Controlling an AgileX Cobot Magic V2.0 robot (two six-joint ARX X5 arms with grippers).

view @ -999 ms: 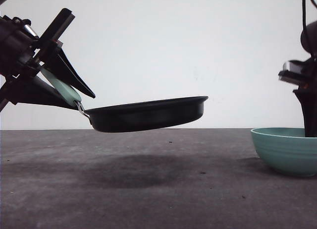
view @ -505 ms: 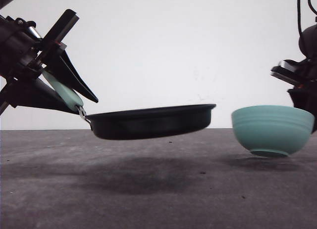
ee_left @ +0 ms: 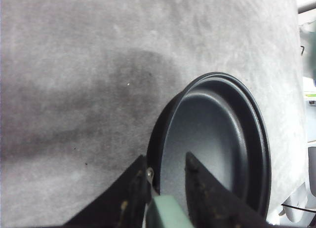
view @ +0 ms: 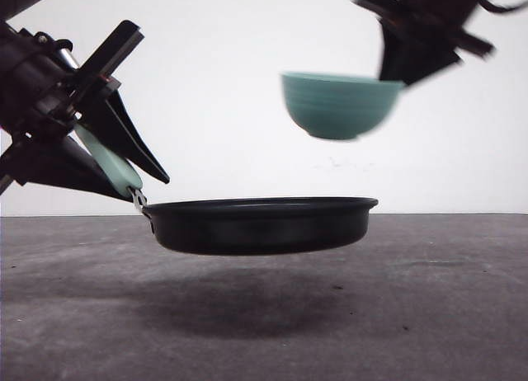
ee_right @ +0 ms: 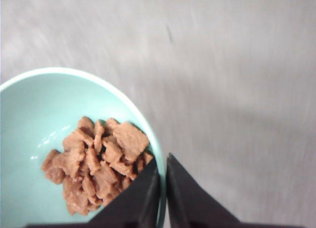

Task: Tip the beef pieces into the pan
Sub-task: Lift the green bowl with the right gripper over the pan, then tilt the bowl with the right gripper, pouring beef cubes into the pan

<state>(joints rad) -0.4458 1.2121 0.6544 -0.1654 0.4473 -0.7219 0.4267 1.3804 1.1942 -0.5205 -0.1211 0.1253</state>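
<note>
The black pan hangs level a little above the table, held by its mint-green handle in my left gripper, which is shut on it. In the left wrist view the pan is bare inside, with the handle between the fingers. My right gripper is shut on the rim of a ribbed teal bowl, lifted high over the pan's right half. In the right wrist view the beef pieces lie heaped in the bowl, one finger inside the rim and one outside.
Dark grey table lies under both arms, with the pan's shadow beneath it. A white wall stands behind.
My right gripper has lifted the teal bowl off the table at the right and carried it up and left, over the pan. The pan has levelled and shifted slightly right and lower.
</note>
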